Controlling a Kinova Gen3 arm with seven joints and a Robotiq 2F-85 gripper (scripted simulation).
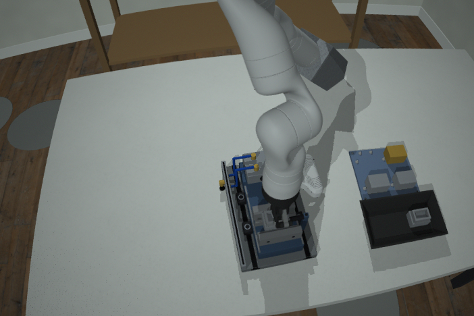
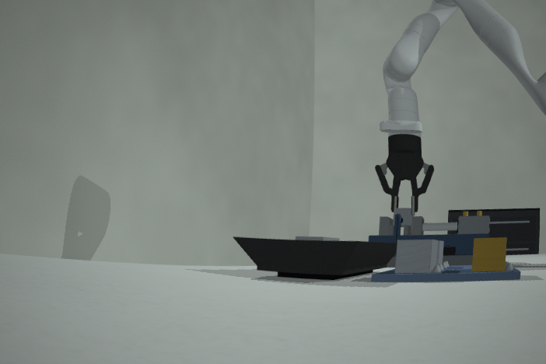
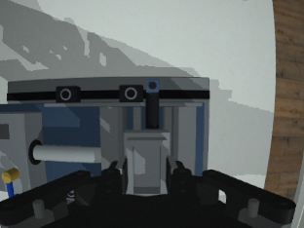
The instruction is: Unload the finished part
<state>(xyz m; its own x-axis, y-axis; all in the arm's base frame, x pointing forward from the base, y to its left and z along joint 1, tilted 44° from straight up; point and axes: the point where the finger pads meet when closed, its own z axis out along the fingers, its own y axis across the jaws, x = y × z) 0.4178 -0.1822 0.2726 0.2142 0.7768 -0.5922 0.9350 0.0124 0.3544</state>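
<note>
The finished part (image 3: 146,160) (image 1: 273,223), a grey block, sits in the blue and grey vise near the table's front middle. It also shows in the side view (image 2: 404,214), standing up out of the vise (image 2: 428,229). My gripper (image 2: 404,205) points straight down over the vise and is shut on the finished part, one finger on each side; in the wrist view the fingers press its two flanks. In the overhead view my gripper (image 1: 278,219) hides most of the part. The black outfeed tray (image 1: 403,219) lies to the right with one pocketed block (image 1: 418,217) in its right half.
A blue plate (image 1: 384,173) behind the tray carries two grey blocks (image 1: 377,181) and a yellow block (image 1: 395,153). The vise has a black rail (image 1: 231,216) on its left and blue hoses (image 1: 239,167) at the back. The table's front edge is close.
</note>
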